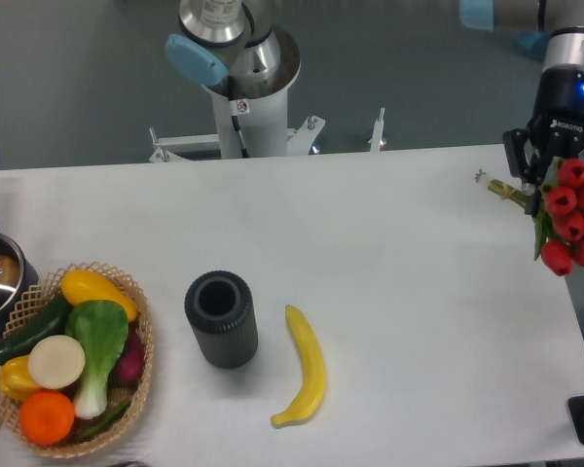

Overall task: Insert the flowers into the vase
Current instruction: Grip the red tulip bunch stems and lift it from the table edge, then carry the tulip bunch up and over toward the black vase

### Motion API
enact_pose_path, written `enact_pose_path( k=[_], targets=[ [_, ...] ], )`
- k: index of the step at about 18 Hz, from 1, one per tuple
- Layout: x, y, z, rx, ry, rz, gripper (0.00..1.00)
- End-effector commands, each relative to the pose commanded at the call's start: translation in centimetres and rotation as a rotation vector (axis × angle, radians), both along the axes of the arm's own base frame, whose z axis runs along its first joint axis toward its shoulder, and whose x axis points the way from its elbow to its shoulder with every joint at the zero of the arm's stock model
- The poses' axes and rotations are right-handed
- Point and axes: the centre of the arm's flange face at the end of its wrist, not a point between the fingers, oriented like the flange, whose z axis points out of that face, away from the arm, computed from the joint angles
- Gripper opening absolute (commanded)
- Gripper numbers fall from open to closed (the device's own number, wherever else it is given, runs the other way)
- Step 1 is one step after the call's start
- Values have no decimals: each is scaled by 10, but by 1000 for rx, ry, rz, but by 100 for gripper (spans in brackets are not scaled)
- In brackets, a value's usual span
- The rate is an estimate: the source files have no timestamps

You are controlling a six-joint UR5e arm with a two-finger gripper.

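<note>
One woven basket of vegetables sits left of the single vase; one banana lies right of it. Far right, the hand clamps the flowers, about seven buds visible.

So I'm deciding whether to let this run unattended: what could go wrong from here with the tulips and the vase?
1. The gripper holds the tulips lying sideways, so the stems need turning downward or they may miss the mouth.
2. The vase is small and freestanding; an off-centre push could tip it.
3. The banana lies close beside the vase and the vegetable basket on its other side, so a low approach may knock them.
</note>
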Motion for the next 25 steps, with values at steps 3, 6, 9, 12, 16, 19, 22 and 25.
enact_pose_path(
  k=[3, 6, 9, 12, 16, 19, 22, 25],
  targets=[
    [0, 2, 2, 2, 4, -4, 33],
    [0, 2, 0, 1, 3, -5, 33],
    [-1, 5, 4, 1, 13, -10, 33],
    [0, 14, 2, 0, 12, -25, 33],
    [8, 33, 4, 2, 31, -60, 33],
    [14, 58, 2, 5, 45, -102, 33],
    [30, 85, 8, 22, 57, -157, 33],
    [48, 111, 15, 100, 54, -226, 33]
  ],
)
